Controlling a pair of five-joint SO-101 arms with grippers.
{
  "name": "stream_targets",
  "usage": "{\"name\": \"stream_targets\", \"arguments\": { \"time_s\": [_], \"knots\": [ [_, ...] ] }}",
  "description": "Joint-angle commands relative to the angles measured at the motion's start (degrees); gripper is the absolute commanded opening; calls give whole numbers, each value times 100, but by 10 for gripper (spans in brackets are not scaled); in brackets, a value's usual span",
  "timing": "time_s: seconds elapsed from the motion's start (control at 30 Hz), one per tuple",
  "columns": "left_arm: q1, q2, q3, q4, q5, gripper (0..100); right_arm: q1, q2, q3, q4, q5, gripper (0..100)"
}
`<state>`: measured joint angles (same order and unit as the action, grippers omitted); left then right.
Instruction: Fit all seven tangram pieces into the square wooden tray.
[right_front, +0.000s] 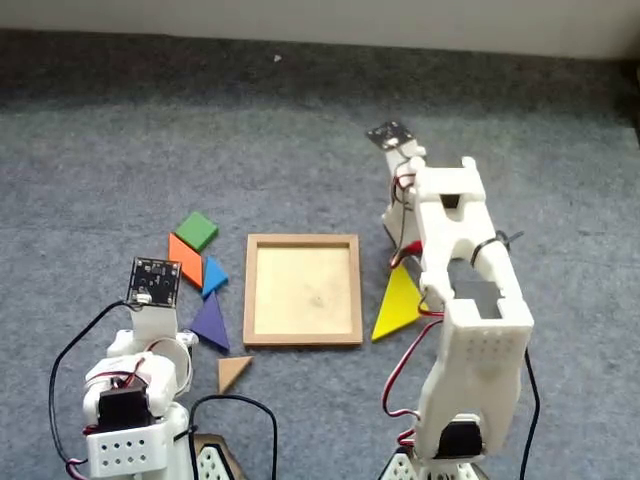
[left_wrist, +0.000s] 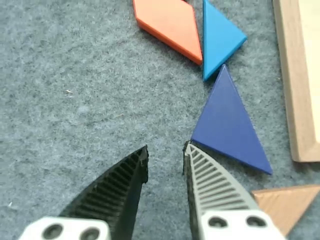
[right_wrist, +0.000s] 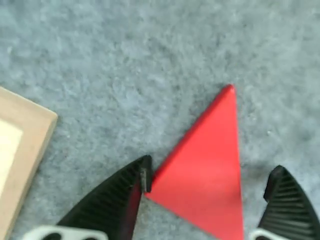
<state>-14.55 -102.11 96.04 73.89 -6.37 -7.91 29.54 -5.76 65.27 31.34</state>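
Observation:
The square wooden tray (right_front: 303, 325) lies mid-table, its inside bare wood. To its left lie a green square (right_front: 197, 229), an orange parallelogram (right_front: 186, 259), a light blue triangle (right_front: 213, 275), a dark blue triangle (right_front: 210, 322) and a tan triangle (right_front: 233, 372). A yellow triangle (right_front: 398, 303) lies to the tray's right. My left gripper (left_wrist: 165, 155) is open just above the carpet, its pale finger (left_wrist: 210, 185) at a corner of the dark blue triangle (left_wrist: 227, 125). My right gripper (right_wrist: 210, 175) is open, one finger on each side of a red triangle (right_wrist: 207, 160) lying flat.
Grey carpet covers the table. The right arm (right_front: 470, 300) stretches over the area right of the tray and hides most of the red triangle from above. The tray's corner (right_wrist: 20, 150) lies close to the right gripper. The left arm's base (right_front: 135, 410) stands at the front left.

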Motion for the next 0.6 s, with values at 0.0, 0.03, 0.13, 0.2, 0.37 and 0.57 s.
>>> {"name": "stream_targets", "arguments": {
  "time_s": [0.0,0.03,0.13,0.2,0.37,0.57],
  "knots": [
    [40,-163,110,-79,35,133,136,31,-259,22,123,350],
    [40,-163,110,-79,35,133,145,57,-259,31,123,350],
    [40,-163,110,-79,35,133,136,66,-259,40,123,350],
    [40,-163,110,-79,35,133,119,66,-277,277,132,350],
    [40,-163,110,-79,35,133,4,66,-488,1095,132,350],
    [40,-163,110,-79,35,133,4,92,-699,1182,132,350]
  ]
}}
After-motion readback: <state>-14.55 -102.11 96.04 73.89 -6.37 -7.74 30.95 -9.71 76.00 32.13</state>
